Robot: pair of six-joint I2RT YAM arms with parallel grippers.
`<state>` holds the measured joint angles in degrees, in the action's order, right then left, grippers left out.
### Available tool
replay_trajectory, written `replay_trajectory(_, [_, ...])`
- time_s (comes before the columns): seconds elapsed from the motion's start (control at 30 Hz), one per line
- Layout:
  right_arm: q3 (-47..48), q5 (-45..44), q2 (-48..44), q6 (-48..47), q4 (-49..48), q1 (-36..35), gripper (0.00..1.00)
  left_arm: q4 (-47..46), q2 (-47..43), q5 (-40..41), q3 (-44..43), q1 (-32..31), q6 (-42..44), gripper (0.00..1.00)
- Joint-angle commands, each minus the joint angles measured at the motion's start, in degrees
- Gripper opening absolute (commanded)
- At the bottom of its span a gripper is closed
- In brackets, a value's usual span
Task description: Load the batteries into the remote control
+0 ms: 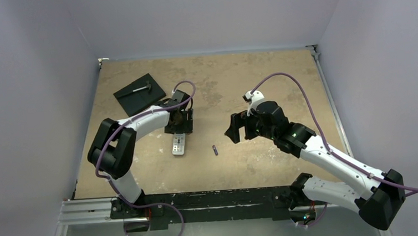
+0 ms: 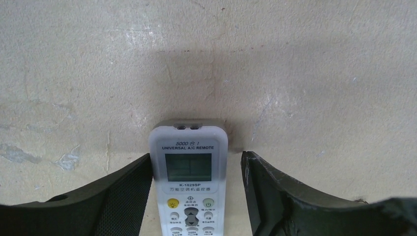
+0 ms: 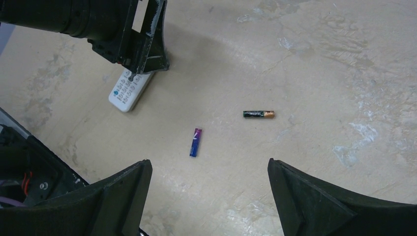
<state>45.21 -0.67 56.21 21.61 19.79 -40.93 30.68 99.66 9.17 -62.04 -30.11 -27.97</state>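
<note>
**A:** Where does the remote control sit?

**B:** The remote control (image 1: 179,146) lies flat on the tan table (image 1: 259,75), left of centre, with its buttons and small screen facing up. The left gripper (image 1: 178,123) is down over its far end.

**A:** Does that gripper have hold of it?

**B:** Not by what the left wrist view shows. The jaws stand apart on either side of the handset, level with the screen. The jaw on the right of that view has bare tabletop between it and the casing. The jaw on the left looks to be just against the edge, though the angle makes contact hard to confirm.

**A:** And the batteries?

**B:** Both lie loose on the table, apart from each other and from the remote. The bluish-purple battery (image 3: 195,142) is the nearer one to the remote, on its right in the overhead view. The gold-tinted battery (image 3: 258,114) lies a little beyond it.

**A:** What about the other arm?

**B:** The right gripper (image 1: 238,128) hangs above the middle of the table, jaws spread wide with nothing between them — its own camera shows both batteries on the surface below.

**A:** Anything else there?

**B:** A black slab (image 1: 138,94) lies toward the far left corner, with a small grey tool (image 1: 141,89) resting on it.
</note>
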Motion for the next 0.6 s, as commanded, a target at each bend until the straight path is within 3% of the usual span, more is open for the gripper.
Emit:
replay_trajectory(0.0, [-0.38,0.57,-0.21,0.52,-2.4,-0.12,0.99,-0.66,0.49,0.28,-1.85,0.48,-1.04,0.64])
replay_trajectory(0.1, [-0.45,0.57,0.35,0.63,-2.94,-0.12,0.99,-0.83,0.63,0.17,-1.52,0.49,-1.12,0.59])
replay_trajectory(0.3, [0.37,2.69,1.89,0.72,-3.42,-0.12,0.99,-1.14,0.37,-0.48,-1.18,0.73,-1.12,0.35])
replay_trajectory(0.4, [0.73,3.99,2.5,0.48,-3.39,-0.12,0.98,-1.47,-0.08,-0.92,-0.78,0.92,-1.29,0.18])
replay_trajectory(0.47, [0.76,5.58,2.51,0.43,-4.08,-0.2,0.97,-1.59,-0.68,-0.87,-0.53,1.01,-1.62,0.0])
replay_trajectory(0.57, [1.21,9.33,2.65,0.45,-5.5,-0.28,0.95,-2.48,-2.64,-1.25,0.58,1.1,-2.54,0.0])
